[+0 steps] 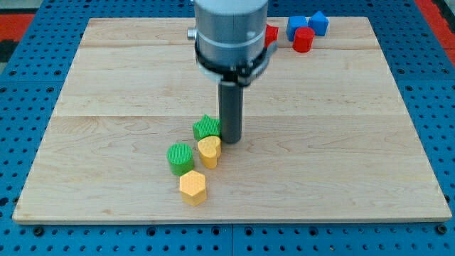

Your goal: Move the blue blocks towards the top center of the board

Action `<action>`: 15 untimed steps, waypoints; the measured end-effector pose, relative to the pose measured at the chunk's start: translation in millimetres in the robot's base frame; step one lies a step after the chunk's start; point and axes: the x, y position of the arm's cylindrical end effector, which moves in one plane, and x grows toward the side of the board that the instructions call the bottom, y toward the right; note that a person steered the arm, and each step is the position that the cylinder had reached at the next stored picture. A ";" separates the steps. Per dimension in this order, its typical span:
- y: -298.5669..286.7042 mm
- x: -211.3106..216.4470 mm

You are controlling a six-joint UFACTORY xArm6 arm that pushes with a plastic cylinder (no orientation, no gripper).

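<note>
Two blue blocks sit near the view's top right: a blue block [296, 26] and a blue triangular block just right of it, close together. A red cylinder [303, 40] touches them from below. Another red block [271, 33] shows partly behind the arm. My tip [231, 140] rests on the board near the middle, far below and left of the blue blocks. It is right beside a green star block [206, 127] and a yellow heart block [209, 151].
A green round block [180, 158] and a yellow hexagon block [193, 187] lie below left of my tip. The wooden board [355, 142] lies on a blue perforated table. The arm's grey body [231, 32] hides part of the board's top middle.
</note>
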 end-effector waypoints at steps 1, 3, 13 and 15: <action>22.8 -23.5; 35.0 -27.7; 52.0 -286.8; 63.3 -296.1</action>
